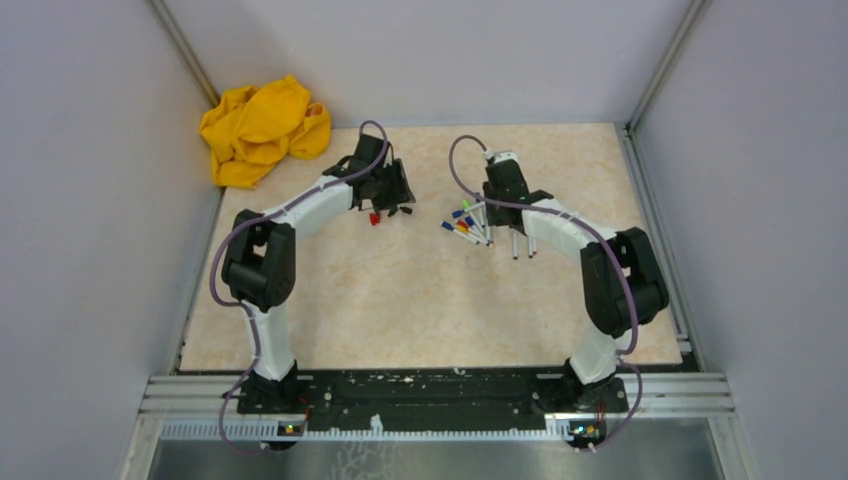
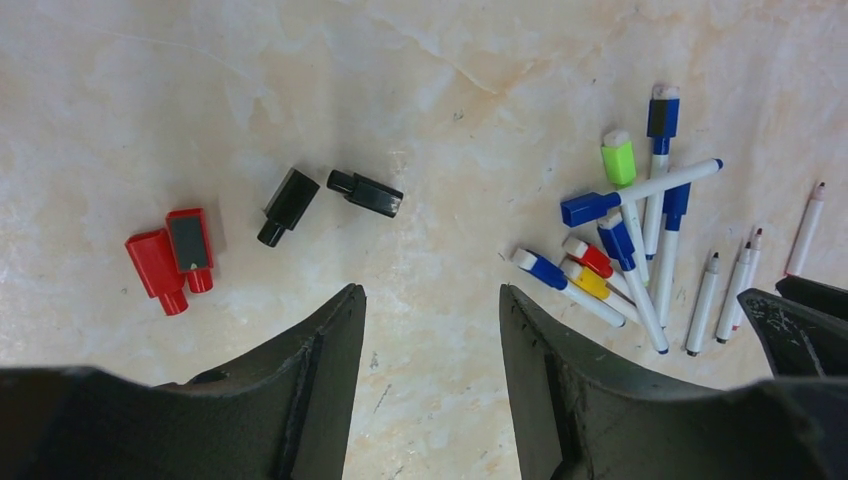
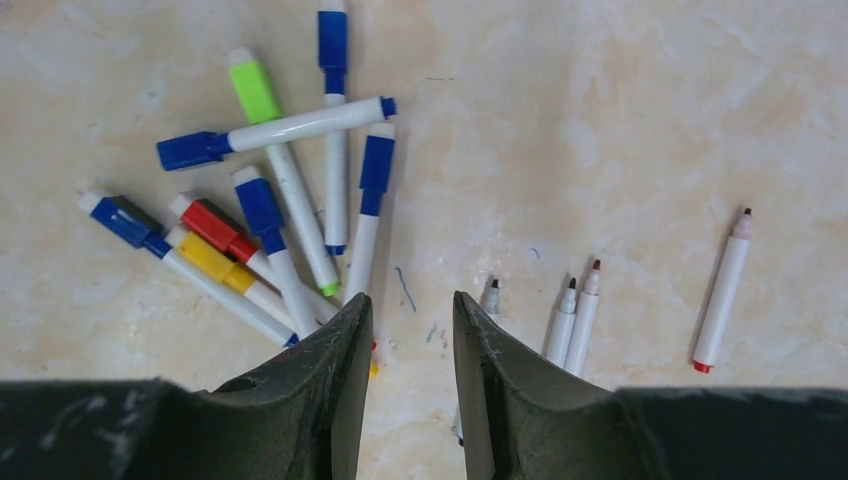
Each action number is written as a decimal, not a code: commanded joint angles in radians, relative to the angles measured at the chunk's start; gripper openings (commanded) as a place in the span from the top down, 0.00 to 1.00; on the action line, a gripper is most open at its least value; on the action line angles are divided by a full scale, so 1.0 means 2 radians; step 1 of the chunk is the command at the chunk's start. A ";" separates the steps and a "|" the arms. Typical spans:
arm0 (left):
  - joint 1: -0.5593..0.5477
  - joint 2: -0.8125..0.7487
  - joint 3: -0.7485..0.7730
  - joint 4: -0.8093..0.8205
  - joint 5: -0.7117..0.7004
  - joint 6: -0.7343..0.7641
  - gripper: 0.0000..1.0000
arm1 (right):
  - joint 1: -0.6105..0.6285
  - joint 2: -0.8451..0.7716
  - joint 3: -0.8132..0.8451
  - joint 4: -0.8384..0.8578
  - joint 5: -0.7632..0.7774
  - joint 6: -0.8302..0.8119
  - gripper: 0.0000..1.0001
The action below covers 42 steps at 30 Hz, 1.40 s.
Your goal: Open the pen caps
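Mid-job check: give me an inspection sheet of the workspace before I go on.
Surface: beige stone-look table, small ink marks near the pens.
Job's things: two red caps and two black caps lie loose; four uncapped pens; eight capped pens piled.
Clutter: yellow cloth, far left corner.
Grippers: left claw open, empty; right claw open, empty.
Cables: purple cable along each arm.
Surroundings: grey walls, metal frame.

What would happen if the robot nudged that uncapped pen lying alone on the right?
It would probably roll: the lone uncapped pen has a slim round barrel, flat on the smooth table. It is likely light and stiff, being thin plastic. Its bare tip might smear.
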<state>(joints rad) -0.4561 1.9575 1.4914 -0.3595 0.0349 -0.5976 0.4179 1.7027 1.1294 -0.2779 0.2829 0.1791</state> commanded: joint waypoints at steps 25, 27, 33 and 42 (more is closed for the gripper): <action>0.003 -0.009 0.009 0.035 0.066 -0.018 0.27 | 0.019 0.045 0.070 -0.029 -0.107 -0.074 0.64; 0.003 -0.009 0.008 0.036 0.067 -0.019 0.27 | 0.023 0.049 0.072 -0.031 -0.107 -0.075 0.64; 0.005 -0.007 0.004 0.040 0.073 -0.021 0.27 | 0.029 0.061 0.076 -0.034 -0.110 -0.077 0.65; 0.009 -0.008 -0.003 0.048 0.077 -0.025 0.27 | 0.029 0.078 0.077 -0.034 -0.115 -0.079 0.68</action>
<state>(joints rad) -0.4465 1.9575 1.4963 -0.2909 0.1703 -0.6361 0.4706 1.8427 1.2339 -0.3603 0.0620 0.0330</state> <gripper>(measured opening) 0.733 0.325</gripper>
